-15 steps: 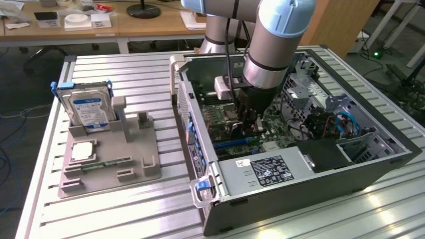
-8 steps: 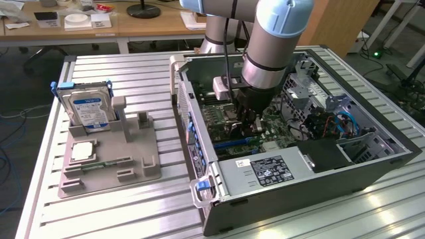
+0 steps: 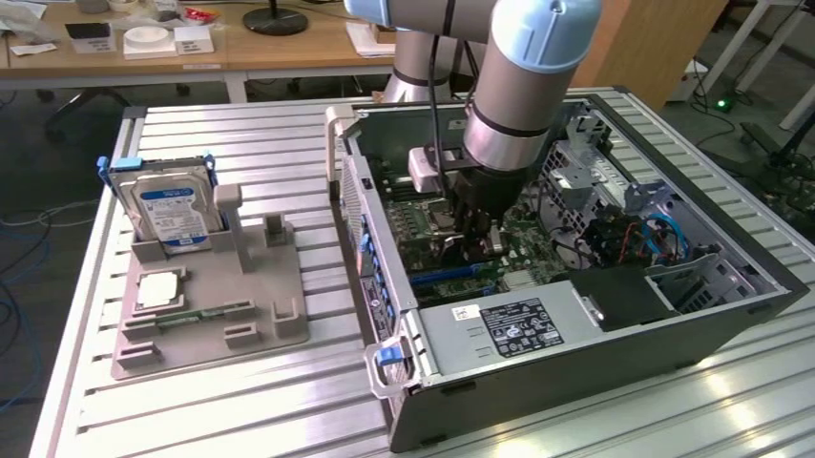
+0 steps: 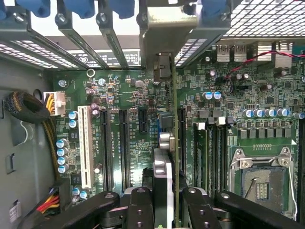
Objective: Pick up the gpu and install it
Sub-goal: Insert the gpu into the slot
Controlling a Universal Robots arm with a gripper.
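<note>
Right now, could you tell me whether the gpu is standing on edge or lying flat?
On edge: the claw grips the gpu edge-on over the motherboard.

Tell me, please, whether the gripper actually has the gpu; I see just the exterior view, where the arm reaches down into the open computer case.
Observer: Yes. In the wrist view the gripper is shut on the gpu, seen edge-on above the motherboard.
Operator: Where does its bracket point?
Observer: The silver bracket is close to the case's rear slot covers.
Operator: And the CPU socket?
Observer: It looks empty.
</note>
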